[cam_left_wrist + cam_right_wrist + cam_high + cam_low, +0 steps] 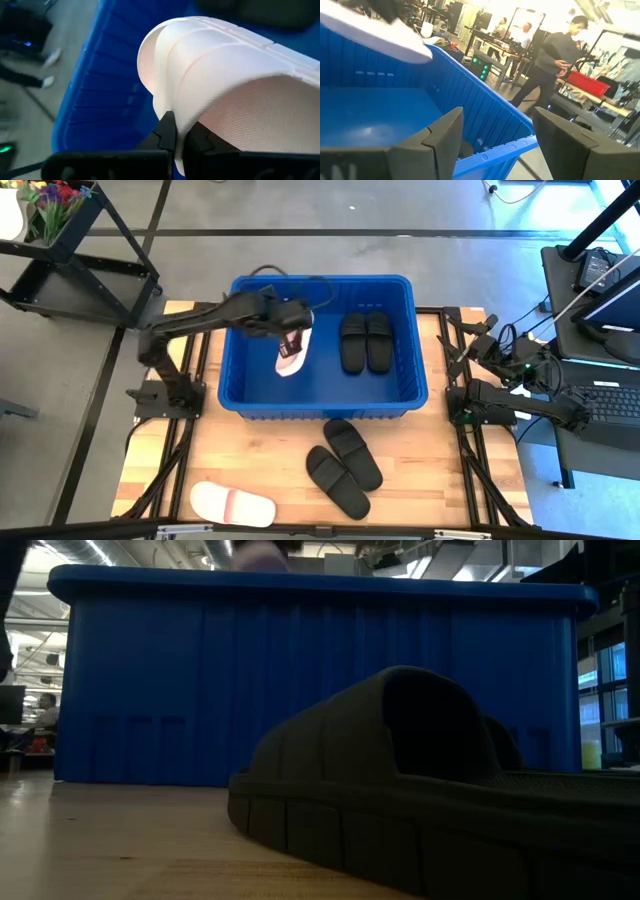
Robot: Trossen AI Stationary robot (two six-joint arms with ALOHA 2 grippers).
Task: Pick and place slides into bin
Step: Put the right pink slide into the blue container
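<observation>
I'm looking down on the wooden table (280,470), and the biggest thing on it is the blue bin (325,405), sitting across the far half between the two arms. In the low view its ribbed wall (200,690) fills the background.

My left arm (190,325) reaches in over the bin's left side. Its gripper (293,332) hangs above the bin's interior, fingers (167,135) pinched tight on the edge of a pale pinkish-white slide (293,352), which dangles toe-down over the blue floor and inside the rim. The left wrist view shows that slide's textured sole and strap (225,75) right against the closed tips.

My right arm (520,405) waits at the table's right edge, outside the bin, its gripper (495,145) spread wide with nothing between the fingers, pointing at the bin's wall.

Inside the bin, toward its right side, a pair of black slides (364,342) lies side by side on the floor. On the table in front of the bin, two more black slides (343,467) rest close together at an angle; one looms large in the low view (420,780). The second pale slide (232,504) lies alone near the front left edge.
</observation>
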